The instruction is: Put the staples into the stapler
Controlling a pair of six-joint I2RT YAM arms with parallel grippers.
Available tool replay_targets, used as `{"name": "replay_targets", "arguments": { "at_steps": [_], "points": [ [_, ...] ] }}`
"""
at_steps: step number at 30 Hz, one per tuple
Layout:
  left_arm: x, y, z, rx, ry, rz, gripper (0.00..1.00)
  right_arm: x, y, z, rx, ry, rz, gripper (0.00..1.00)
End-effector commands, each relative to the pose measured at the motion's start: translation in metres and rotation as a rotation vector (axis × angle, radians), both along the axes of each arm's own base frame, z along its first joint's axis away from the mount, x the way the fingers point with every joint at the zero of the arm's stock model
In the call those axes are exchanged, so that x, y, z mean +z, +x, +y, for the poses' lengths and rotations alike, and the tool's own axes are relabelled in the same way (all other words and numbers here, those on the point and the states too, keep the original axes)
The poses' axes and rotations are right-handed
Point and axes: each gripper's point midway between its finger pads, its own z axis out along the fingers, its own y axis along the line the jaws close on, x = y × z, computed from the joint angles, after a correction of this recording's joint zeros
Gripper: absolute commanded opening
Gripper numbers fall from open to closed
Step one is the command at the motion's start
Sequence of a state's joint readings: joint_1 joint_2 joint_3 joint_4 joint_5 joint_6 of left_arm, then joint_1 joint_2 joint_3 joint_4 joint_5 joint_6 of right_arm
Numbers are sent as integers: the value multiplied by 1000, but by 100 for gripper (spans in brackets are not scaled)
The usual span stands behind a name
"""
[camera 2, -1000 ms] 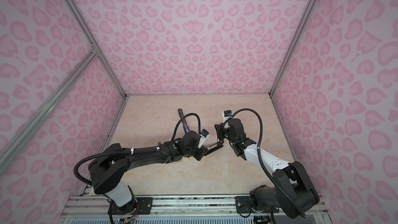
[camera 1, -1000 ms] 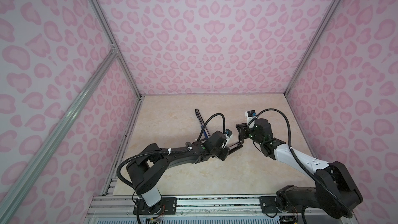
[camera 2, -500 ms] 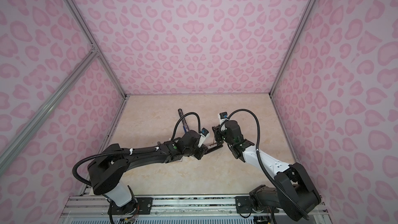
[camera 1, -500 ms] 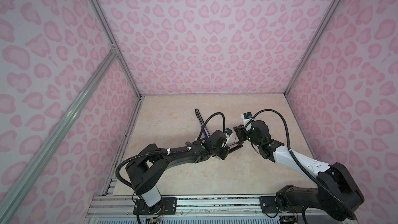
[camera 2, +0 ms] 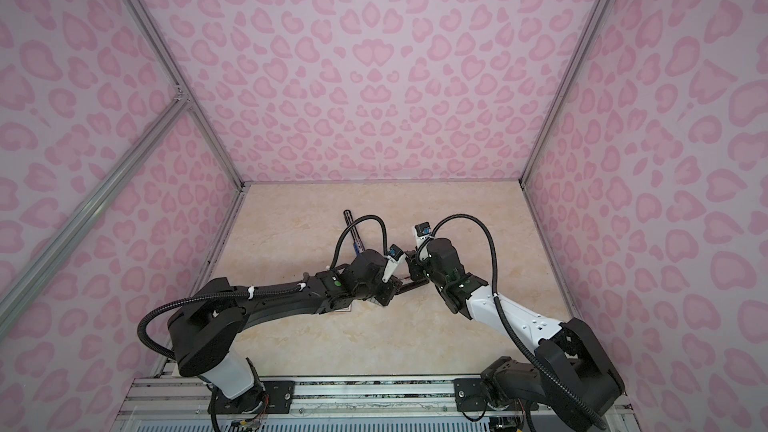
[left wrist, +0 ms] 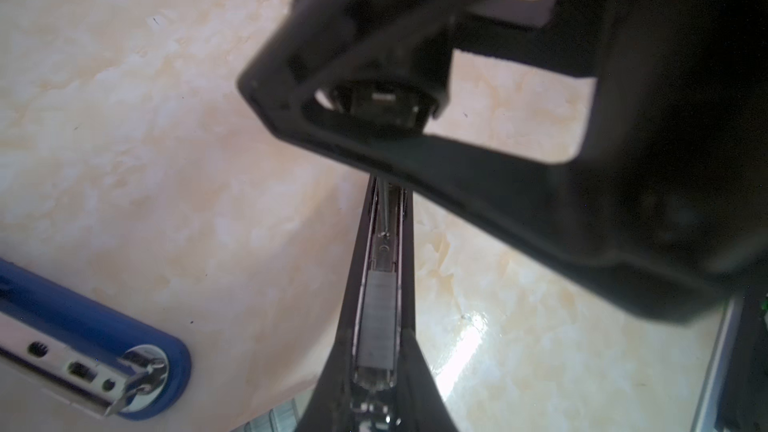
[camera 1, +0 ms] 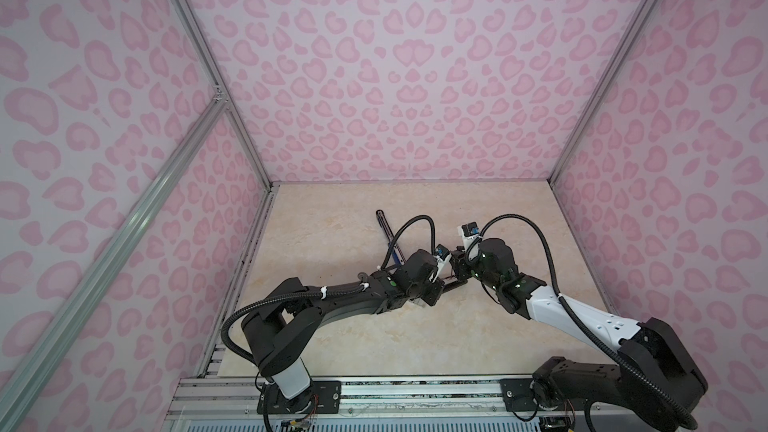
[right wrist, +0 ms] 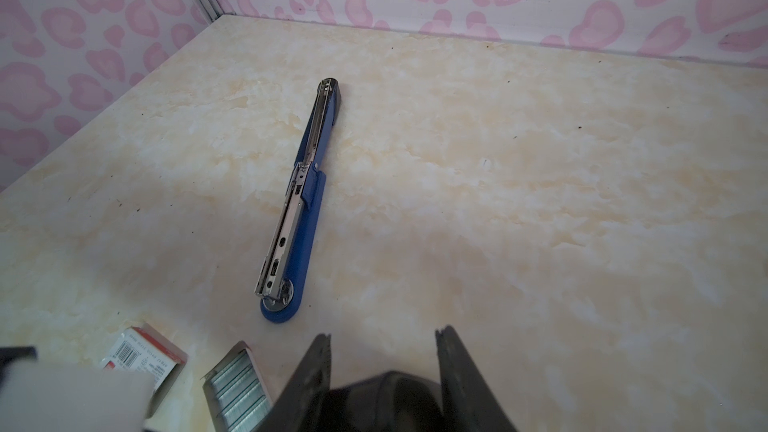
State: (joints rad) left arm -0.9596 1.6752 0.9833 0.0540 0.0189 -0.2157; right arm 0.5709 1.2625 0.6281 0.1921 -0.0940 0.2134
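The staples lie as a grey strip in the open channel of the dark stapler, clamped in the narrowly parted left jaws over the counter. The right jaws stand partly open around the stapler's raised top arm.

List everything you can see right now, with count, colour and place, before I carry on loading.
blue hinged metal stapler: 1, blue and silver, lying opened flat, apart from both arms.
slim dark stapler: 1, near black, channel open, between the left jaws.
metal staple strip: 1, silvery-grey, in the dark stapler's channel.
spare staple strips: several, silvery-grey, packed in an open cardboard tray.
barcoded cardboard box sleeve: 1, white and red, beside that tray.
marbled table: 1, beige.
left gripper: 1, black, jaws shut on the dark stapler.
right gripper: 1, black, jaws part open, around the dark stapler's raised top arm.
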Motion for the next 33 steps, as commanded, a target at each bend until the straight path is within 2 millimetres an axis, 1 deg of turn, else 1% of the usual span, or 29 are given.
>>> {"name": "replay_targets", "arguments": {
  "at_steps": [1,9,16,21,25,33],
  "points": [
    [29,12,-14,14,-95,-64,4,-15,-22,15,55,70,127,39],
    [30,14,-14,18,-94,-71,4,-14,-27,20,72,68,122,41],
    [29,14,-14,18,-92,-68,4,-11,-27,18,61,71,114,44],
    [26,13,-13,20,-85,-66,4,-9,-26,15,46,71,105,49],
    [23,14,-12,24,-76,-63,4,-7,-24,9,13,79,96,51],
    [15,16,-10,34,-54,-66,4,6,-19,-18,-83,152,75,54]
  ]
}}
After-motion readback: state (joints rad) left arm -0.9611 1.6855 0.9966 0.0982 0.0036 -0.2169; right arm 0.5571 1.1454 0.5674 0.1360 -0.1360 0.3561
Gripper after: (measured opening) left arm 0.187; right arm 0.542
